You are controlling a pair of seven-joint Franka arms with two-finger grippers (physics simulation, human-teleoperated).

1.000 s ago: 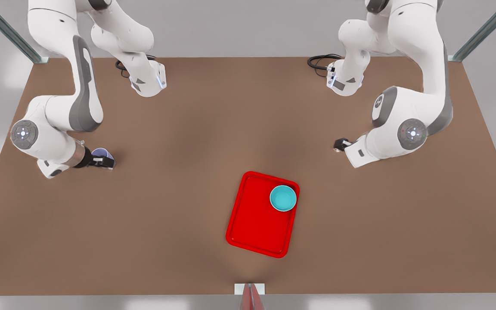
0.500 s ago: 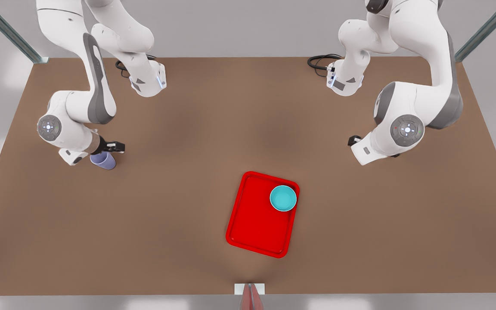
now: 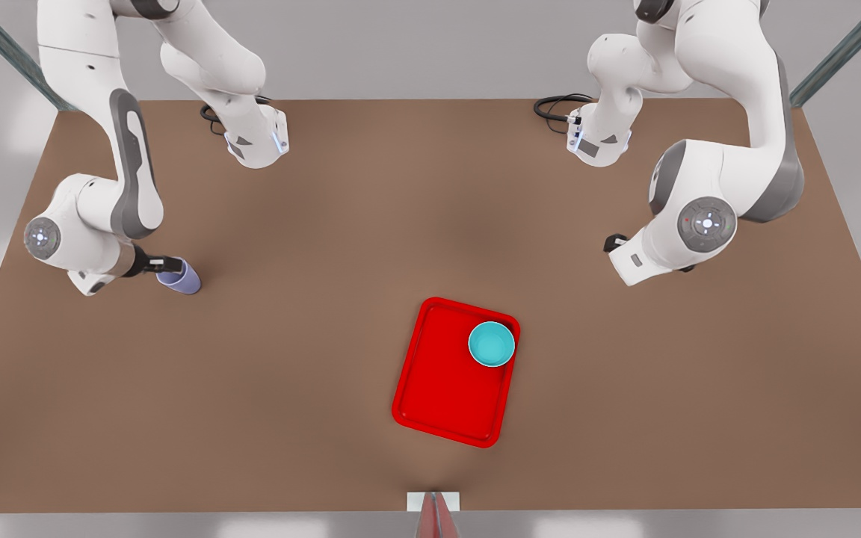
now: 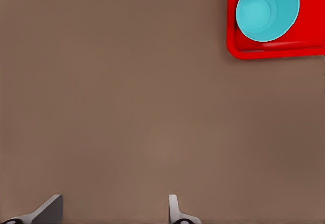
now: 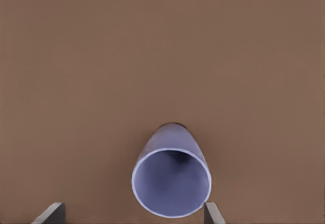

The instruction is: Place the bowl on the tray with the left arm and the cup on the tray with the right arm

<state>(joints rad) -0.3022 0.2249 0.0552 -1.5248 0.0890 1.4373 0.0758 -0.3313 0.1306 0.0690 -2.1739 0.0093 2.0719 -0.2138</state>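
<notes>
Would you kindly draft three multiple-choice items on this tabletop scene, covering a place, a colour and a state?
1. Where is the bowl?
A. bare table
B. corner of the tray
C. inside the cup

2. What colour is the cup?
A. lavender-blue
B. red
C. green

3. How does the right gripper stand?
A. shut on the bowl
B. open above the tray
C. open, fingers either side of the cup

Key: 1 B, the front view shows it in the tray's corner. 2 A, seen in the right wrist view. 3 C, fingers flank the cup's rim there. The left gripper waits open over the table.
</notes>
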